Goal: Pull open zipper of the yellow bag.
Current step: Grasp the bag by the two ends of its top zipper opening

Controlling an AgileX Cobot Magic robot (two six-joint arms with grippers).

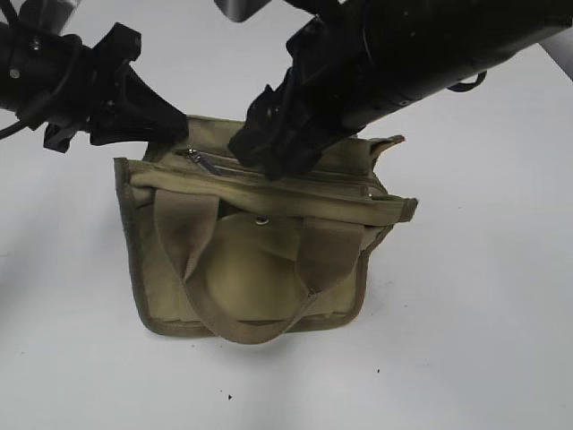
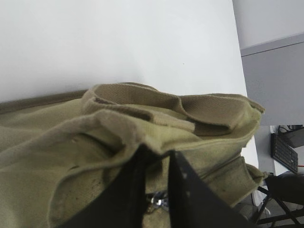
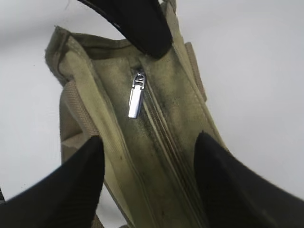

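The right gripper (image 3: 147,185) sat closest to its wrist camera, its two black fingers (image 3: 71,185) spread wide astride the top of the yellow bag (image 1: 260,269), gripping nothing. Between and beyond them ran the zipper (image 3: 159,142), teeth meshed, its shiny flat silver pull tab (image 3: 136,100) lying at the far end. So the zipper looked fully shut, the whole pull left to do. The left gripper (image 2: 159,185) had its fingers drawn close on a fold of canvas at the bag's end, seemingly pinching it. The coarse, smudged khaki cloth slumped on the white worktop (image 1: 483,340), wide webbing handles (image 1: 228,313) looping forward.
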